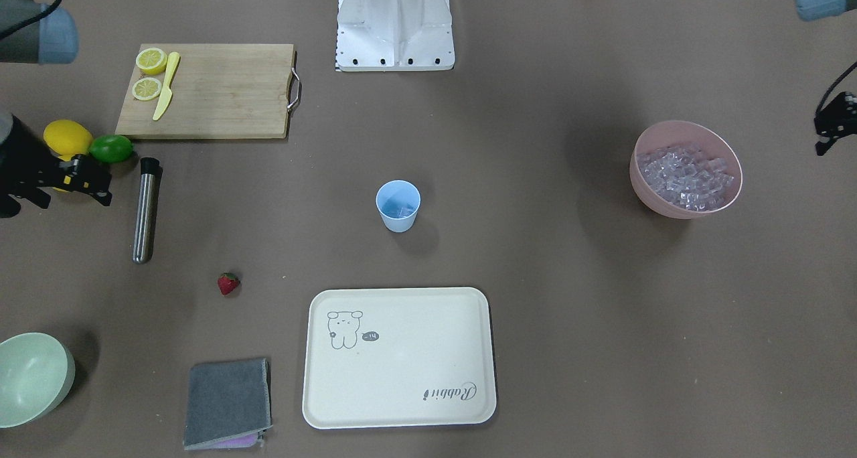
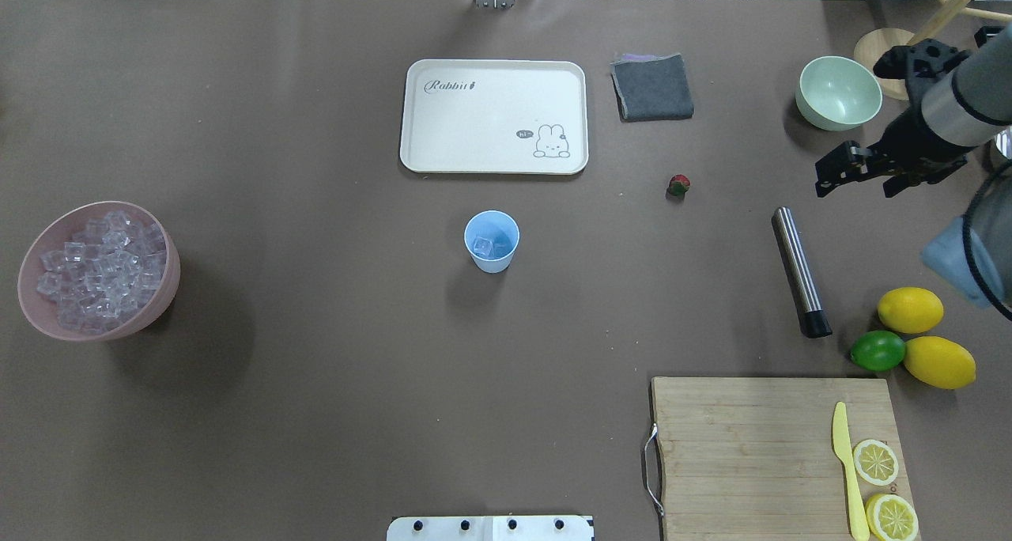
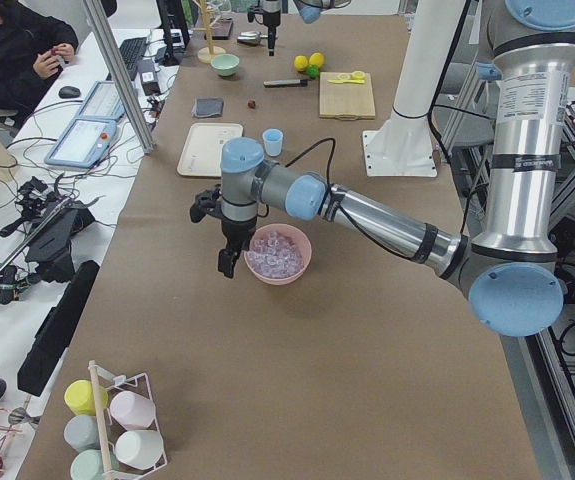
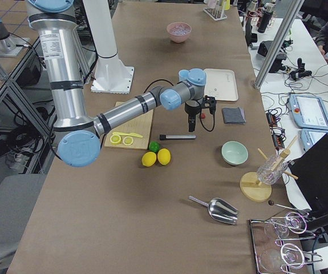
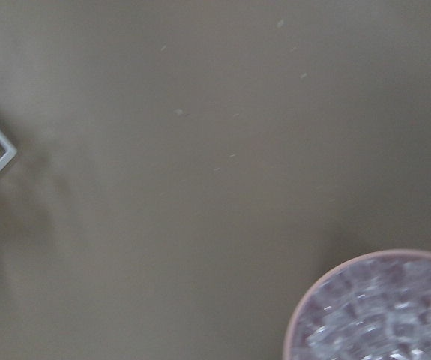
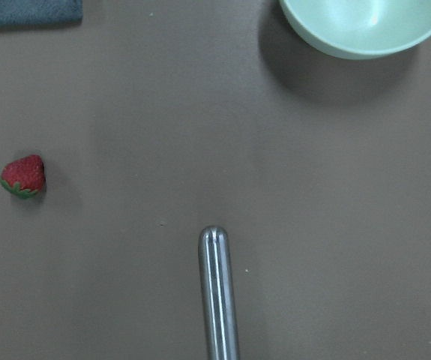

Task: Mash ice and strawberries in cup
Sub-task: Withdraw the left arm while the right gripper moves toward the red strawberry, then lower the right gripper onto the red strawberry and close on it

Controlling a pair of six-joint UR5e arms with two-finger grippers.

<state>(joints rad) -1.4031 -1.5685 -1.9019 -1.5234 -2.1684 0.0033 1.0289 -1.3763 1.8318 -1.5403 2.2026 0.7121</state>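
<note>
Brown paper covers the counter. Near its middle stands the pale blue cup, upright, with a few cubes of ice in its bottom; many more fill the pink bowl well off to the robot's left. The strawberry lies on the bare counter, apart from the cup, between it and the green bowl, near a steel rod lying on its side. The right tool hangs above the counter between the rod's far end and the green bowl, holding nothing; it is spread wide. The left tool hangs near the pink bowl, and it is likewise spread wide.
</note>
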